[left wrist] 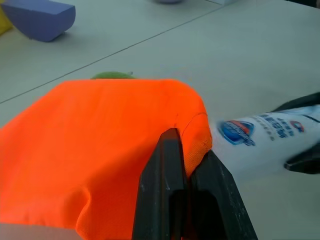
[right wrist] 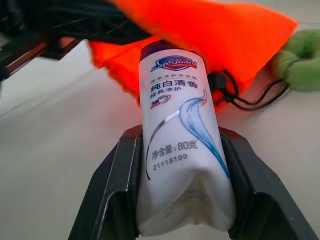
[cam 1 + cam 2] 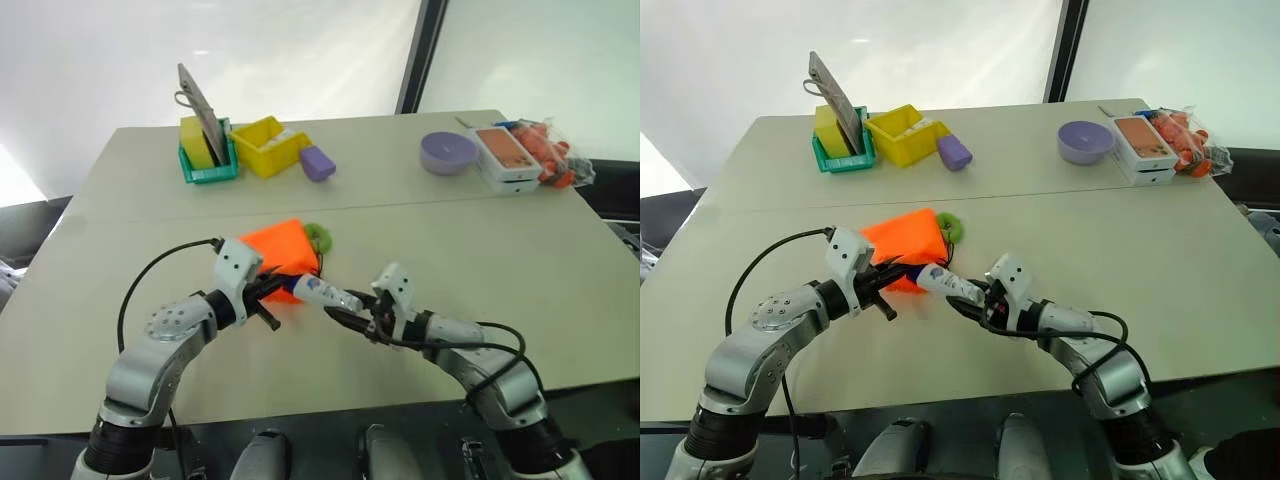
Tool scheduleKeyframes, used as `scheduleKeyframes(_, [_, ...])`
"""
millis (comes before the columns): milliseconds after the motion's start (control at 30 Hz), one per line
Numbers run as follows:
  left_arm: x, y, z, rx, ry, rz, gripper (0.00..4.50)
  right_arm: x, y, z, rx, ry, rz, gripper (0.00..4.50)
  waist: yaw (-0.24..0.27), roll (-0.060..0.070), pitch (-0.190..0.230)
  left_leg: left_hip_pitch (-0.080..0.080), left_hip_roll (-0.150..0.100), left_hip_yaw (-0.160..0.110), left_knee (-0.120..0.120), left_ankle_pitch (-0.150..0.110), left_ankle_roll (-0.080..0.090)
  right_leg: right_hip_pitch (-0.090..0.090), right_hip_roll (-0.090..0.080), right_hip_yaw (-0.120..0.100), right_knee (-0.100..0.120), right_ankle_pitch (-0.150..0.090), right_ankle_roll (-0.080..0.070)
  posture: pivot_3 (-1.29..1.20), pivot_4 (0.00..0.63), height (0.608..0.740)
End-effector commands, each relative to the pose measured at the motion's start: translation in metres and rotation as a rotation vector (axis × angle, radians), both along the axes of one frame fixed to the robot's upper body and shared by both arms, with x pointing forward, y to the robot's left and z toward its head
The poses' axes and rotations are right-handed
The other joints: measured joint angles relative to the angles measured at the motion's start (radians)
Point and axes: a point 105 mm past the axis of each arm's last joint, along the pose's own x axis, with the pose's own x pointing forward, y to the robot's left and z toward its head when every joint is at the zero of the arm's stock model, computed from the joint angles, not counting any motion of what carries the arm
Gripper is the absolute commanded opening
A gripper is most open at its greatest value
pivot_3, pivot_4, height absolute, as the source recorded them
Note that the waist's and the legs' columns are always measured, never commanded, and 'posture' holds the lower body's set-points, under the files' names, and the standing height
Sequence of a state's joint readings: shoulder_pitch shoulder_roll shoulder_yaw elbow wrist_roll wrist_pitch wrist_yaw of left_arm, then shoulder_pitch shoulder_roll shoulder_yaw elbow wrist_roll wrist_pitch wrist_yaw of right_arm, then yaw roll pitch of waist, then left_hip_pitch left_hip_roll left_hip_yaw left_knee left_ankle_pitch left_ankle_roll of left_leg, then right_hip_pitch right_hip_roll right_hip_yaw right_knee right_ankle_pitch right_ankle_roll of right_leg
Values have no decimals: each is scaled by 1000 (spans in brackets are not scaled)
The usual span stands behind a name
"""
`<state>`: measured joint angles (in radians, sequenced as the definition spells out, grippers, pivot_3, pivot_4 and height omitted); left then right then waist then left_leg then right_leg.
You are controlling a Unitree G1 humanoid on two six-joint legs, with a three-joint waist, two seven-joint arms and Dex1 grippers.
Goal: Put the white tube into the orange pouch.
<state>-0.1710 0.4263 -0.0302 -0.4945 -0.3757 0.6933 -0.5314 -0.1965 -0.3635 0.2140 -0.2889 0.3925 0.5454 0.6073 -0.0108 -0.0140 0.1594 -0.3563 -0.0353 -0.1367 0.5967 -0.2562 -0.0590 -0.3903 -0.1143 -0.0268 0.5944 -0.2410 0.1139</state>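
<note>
Left claw (image 3: pixel 268 291): its two black fingers are pressed together on the edge of the bright orange soft fabric pouch (image 3: pixel 281 247), which is pinched and lifted at its near corner.
Right claw (image 3: pixel 345 308): the small white squeeze tube with blue print (image 3: pixel 322 291) is gripped between its two black fingers, near the crimped end.
White tube: it is held just above the beige worktop (image 3: pixel 480 240), its dark cap end pointed at the orange pouch and lying at the fabric's edge; whether the cap is inside the opening cannot be told.
Orange pouch: it is seen near the middle of the worktop, in front of the robot, between the two claws and the far row of things; the far part appears to rest on the worktop.
Cord: a thin black drawstring (image 2: pixel 235 95) is seen at the pouch's side, beside a green fuzzy ball (image 3: pixel 319 236) lying just behind the pouch.
Far left of worktop: a green basket (image 3: pixel 208 160), a yellow open box (image 3: pixel 268 144) and a lilac block (image 3: pixel 317 162) are set close together.
Far right of worktop: a lilac round bowl (image 3: pixel 448 153), a flat white-and-orange box (image 3: pixel 505 157) and a clear bag of orange things (image 3: pixel 552 152) are set side by side.
</note>
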Motion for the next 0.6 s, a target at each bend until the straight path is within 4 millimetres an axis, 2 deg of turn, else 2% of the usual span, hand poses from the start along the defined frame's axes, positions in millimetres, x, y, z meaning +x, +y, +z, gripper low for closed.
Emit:
scheduleKeyframes(33, [-9,-11,12,-5,-45,-57,0,15,7,13,18,-72,-52,1438,0,0,0,0,0,0,0,0,0,0,0,0,0,0,0,0,150,740])
scheduleKeyframes(267, [-13,-16,8,2,-38,-75,0,30,30,12,-17,-100,-66,1438,-1,0,0,0,0,-1,0,0,0,0,0,0,0,0,-1,0,150,740])
scheduleKeyframes(600, [-17,-19,2,4,-21,-95,0,59,65,14,-167,-169,-97,1438,-3,1,-1,1,0,-1,0,0,0,-1,1,0,2,2,-3,0,150,740])
